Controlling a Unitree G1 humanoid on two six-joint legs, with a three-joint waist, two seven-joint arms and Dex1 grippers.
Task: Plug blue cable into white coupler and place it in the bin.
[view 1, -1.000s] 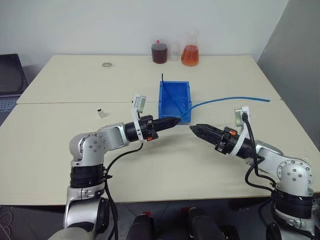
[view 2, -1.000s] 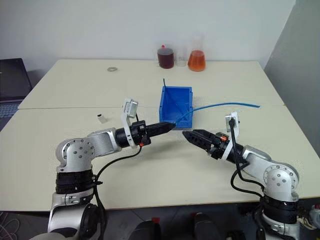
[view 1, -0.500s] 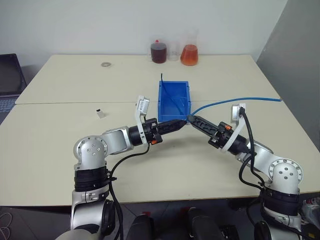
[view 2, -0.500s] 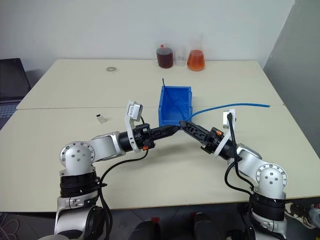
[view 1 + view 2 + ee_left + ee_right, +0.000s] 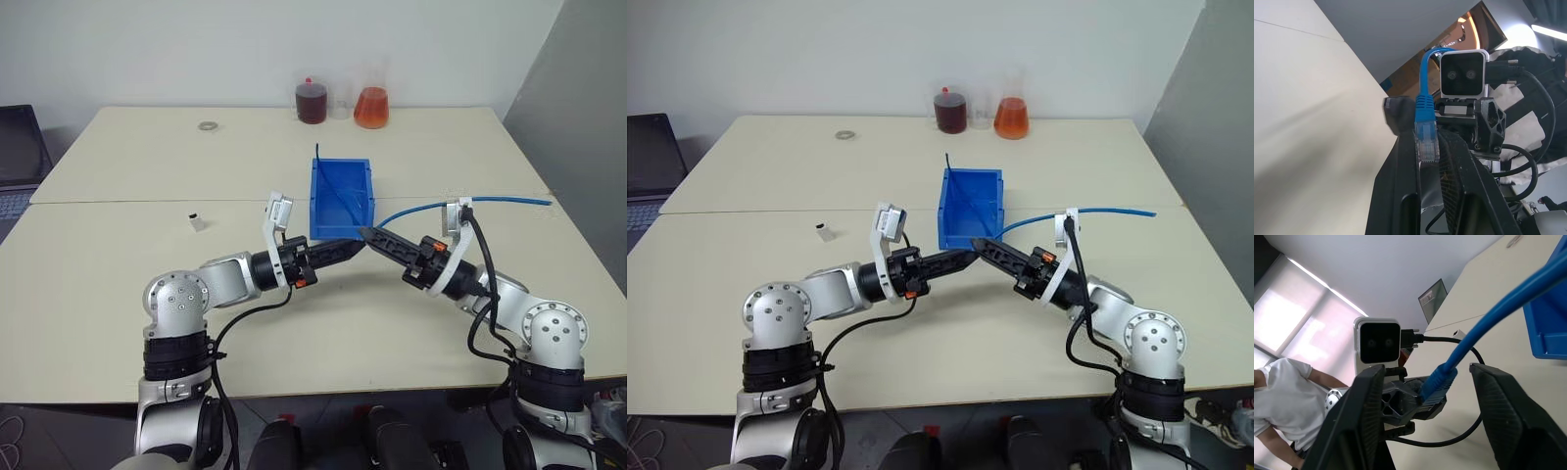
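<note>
My left gripper [image 5: 355, 243] is shut on the clear plug [image 5: 1426, 142] of the blue cable [image 5: 470, 202], just in front of the bin [image 5: 341, 201]. The cable runs off to the right across the table. My right gripper [image 5: 368, 233] meets the left one tip to tip. Its fingers [image 5: 1369, 416] stand open on either side of the cable's blue boot [image 5: 1439, 379]. The white coupler [image 5: 198, 221] lies on the table to the left, apart from both grippers.
Two flasks, one with dark red liquid [image 5: 312, 102] and one with orange [image 5: 372, 106], stand at the table's back edge. A grey ring [image 5: 207, 126] lies at the back left. A laptop [image 5: 20, 147] sits at far left. A person in a white shirt [image 5: 1273, 396] is nearby.
My right gripper has moved left and up until its tips reach the plug held by the left gripper. The left gripper has kept its hold and moved a little to the right.
</note>
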